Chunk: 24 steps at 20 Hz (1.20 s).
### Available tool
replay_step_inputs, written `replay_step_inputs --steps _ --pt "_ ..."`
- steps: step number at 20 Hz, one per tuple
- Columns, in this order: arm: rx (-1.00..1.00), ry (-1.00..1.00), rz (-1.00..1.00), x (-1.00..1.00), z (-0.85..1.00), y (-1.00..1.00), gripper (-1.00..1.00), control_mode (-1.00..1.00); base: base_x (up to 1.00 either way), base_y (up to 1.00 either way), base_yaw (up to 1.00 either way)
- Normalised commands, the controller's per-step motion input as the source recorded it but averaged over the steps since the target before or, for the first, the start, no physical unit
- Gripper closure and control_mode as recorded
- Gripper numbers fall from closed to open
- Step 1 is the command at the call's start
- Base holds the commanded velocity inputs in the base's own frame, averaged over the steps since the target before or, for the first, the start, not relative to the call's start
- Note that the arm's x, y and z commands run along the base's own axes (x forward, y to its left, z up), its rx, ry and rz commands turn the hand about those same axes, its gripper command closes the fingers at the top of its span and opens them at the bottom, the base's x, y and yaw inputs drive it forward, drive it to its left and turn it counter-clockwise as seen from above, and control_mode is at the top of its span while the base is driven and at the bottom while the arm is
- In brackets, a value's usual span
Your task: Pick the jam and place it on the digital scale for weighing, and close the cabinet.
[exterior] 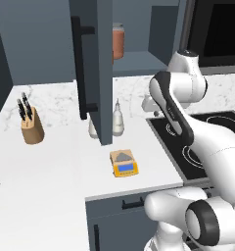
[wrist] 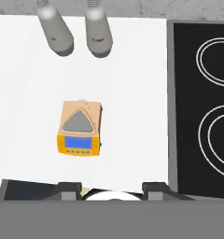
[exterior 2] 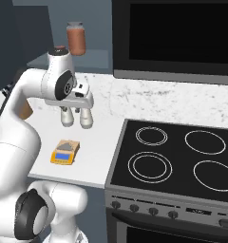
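The gripper hangs above the white tabletop, jaws apart, holding nothing. Below sits the digital scale, plate bare. The jam stands inside the cabinet, door open.

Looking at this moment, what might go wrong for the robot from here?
The open cabinet door hangs over the counter near the digital scale, so the arm may hit it while reaching in. The scale's plate is small, so a jar set off-centre could tip. Two grey bottles stand close behind the scale and could be knocked.
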Motion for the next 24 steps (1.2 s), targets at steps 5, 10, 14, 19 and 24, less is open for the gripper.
replay_step_inputs --steps 5,10,14,19,24 --pt "0.0 -0.08 0.0 -0.3 0.0 0.0 -1.0 -1.0 0.0 0.0 0.0" --pt "0.04 -0.12 0.0 -0.29 0.06 0.01 -1.0 -1.0 0.0 0.0 0.0" --pt "0.0 -0.1 0.0 -0.23 0.65 0.11 -1.0 -1.0 0.0 0.0 0.0" --pt "0.0 -0.11 0.06 -0.19 0.87 0.06 -1.0 -1.0 0.0 0.0 0.0" --pt "0.0 -0.1 0.08 -0.02 0.73 0.19 -1.0 -1.0 0.0 0.0 0.0"
